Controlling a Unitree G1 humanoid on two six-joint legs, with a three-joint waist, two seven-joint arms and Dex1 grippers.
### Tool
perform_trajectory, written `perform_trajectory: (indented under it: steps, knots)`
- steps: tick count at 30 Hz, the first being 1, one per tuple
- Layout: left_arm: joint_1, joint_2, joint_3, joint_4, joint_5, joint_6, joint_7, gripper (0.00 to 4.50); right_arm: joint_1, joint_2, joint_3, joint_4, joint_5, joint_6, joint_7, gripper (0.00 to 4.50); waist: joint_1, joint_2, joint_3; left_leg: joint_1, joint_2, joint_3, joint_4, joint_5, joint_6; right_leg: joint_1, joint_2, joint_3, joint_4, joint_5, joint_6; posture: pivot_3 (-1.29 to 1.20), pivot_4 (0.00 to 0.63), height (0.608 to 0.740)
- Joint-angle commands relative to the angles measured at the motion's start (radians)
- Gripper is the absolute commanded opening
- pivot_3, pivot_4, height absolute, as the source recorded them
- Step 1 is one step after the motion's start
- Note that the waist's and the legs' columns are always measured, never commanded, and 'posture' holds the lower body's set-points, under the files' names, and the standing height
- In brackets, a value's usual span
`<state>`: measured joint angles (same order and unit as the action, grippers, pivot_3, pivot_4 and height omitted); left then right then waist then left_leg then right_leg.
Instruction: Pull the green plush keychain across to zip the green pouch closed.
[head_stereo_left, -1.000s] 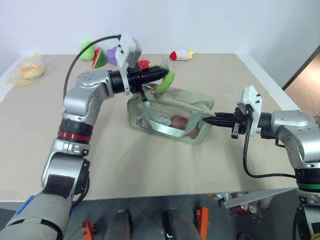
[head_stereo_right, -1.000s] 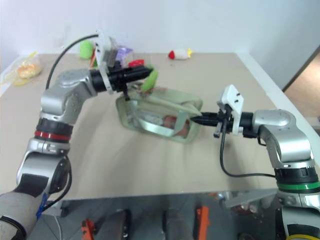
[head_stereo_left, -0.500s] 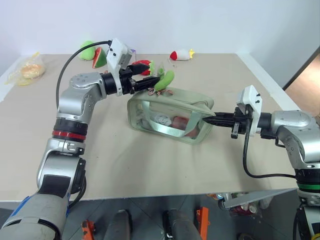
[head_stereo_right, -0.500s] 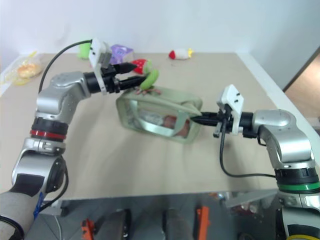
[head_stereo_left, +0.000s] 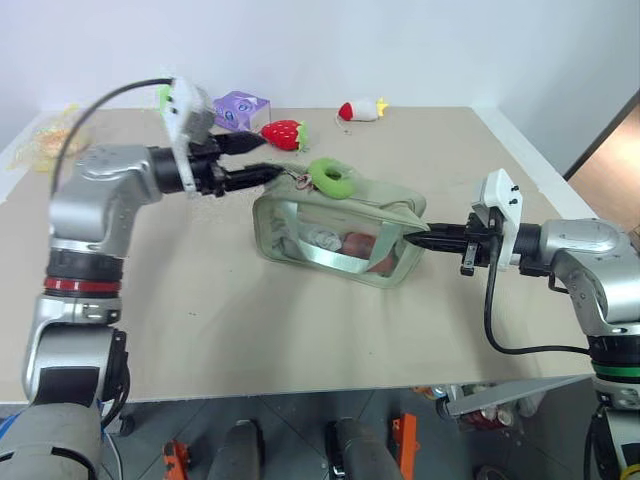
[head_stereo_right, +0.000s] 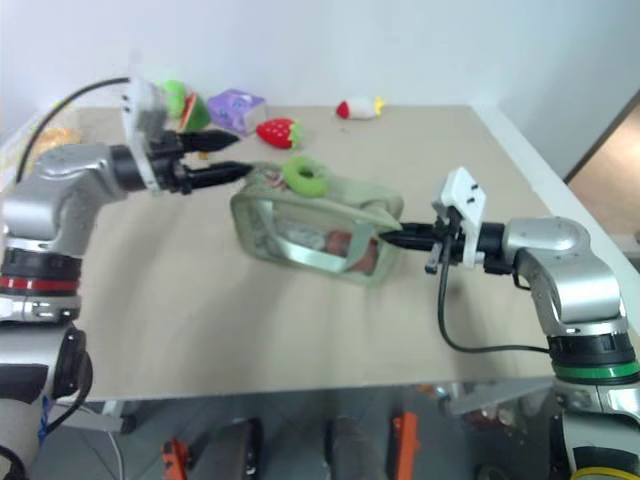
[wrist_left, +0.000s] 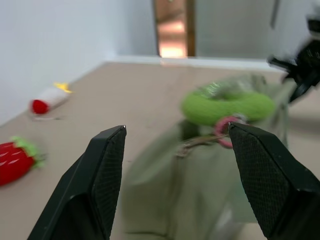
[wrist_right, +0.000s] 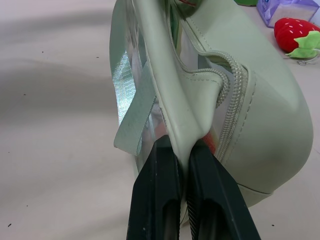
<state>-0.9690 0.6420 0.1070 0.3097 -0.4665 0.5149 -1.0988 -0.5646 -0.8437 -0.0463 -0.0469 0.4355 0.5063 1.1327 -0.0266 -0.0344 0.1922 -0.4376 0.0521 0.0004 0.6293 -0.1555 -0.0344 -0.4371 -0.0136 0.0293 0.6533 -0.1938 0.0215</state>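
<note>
— What's on the beige table (head_stereo_left: 250, 330)?
— The green pouch (head_stereo_left: 340, 235), boxy sage fabric with a clear front panel, mid-table. The right pincer (head_stereo_left: 418, 240) pinches a fold at its end.
— And the keychain?
— The green plush keychain (head_stereo_left: 333, 177), a fuzzy lime ring with a pink loop, lies on the pouch's top. The left pincer (head_stereo_left: 262, 157) hangs spread beside it, touching nothing.

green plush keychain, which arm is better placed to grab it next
Left. The left gripper is open and empty, close beside the green plush keychain lying on the green pouch. The right gripper is shut on the pouch's end, bracing it.
</note>
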Motion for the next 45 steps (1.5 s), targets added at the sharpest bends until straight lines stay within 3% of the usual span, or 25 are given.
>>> perform_trajectory:
  steps: [1,9,23,26,33,45]
  knots:
    - [0.021,0.047,0.080,0.015,-0.069,0.055,-0.038,3.36,-0.014,0.000,-0.009,-0.019,0.005,-0.006,-0.001,0.00,0.000,0.000,0.000,0.000,0.000,0.000,0.000,0.000,0.000,0.000,0.000,0.000,0.000,0.000,0.000,0.00,0.150,0.740]
    - [0.149,0.066,0.045,-0.010,-0.073,0.101,-0.094,3.36,-0.011,-0.001,-0.013,-0.022,0.007,-0.004,-0.001,0.00,-0.001,0.000,0.000,0.000,0.000,0.000,0.000,0.000,0.000,0.000,0.000,0.000,0.000,-0.001,-0.002,0.00,0.150,0.740]
    - [0.125,-0.021,-0.080,0.066,-0.013,0.056,-0.126,3.36,0.013,-0.012,-0.033,-0.051,0.017,0.007,-0.012,0.00,0.001,0.000,0.000,0.000,0.000,0.000,0.001,0.000,0.000,0.000,0.000,0.000,0.000,0.000,-0.001,0.00,0.150,0.740]
    - [0.102,-0.035,-0.079,0.105,0.002,0.037,-0.123,2.55,0.022,-0.015,-0.038,-0.059,0.020,0.011,-0.017,0.00,0.001,0.000,0.000,0.000,0.000,0.001,0.001,0.000,0.000,0.000,0.000,0.000,0.000,0.000,-0.001,0.00,0.150,0.740]
    - [0.067,-0.056,-0.054,0.123,-0.019,0.034,-0.118,0.20,0.026,-0.018,-0.037,-0.063,0.022,0.014,-0.024,0.00,0.001,0.000,0.000,0.000,0.000,0.001,0.001,0.000,0.000,0.000,0.000,0.000,0.000,0.000,-0.001,0.00,0.150,0.740]
    - [0.161,-0.033,-0.053,-0.079,-0.059,0.117,-0.134,0.06,0.013,-0.018,-0.022,-0.042,0.019,0.004,-0.007,0.00,0.000,0.000,0.000,-0.001,0.000,0.001,0.001,0.000,0.000,0.000,0.000,0.000,0.000,0.000,-0.001,0.00,0.150,0.740]
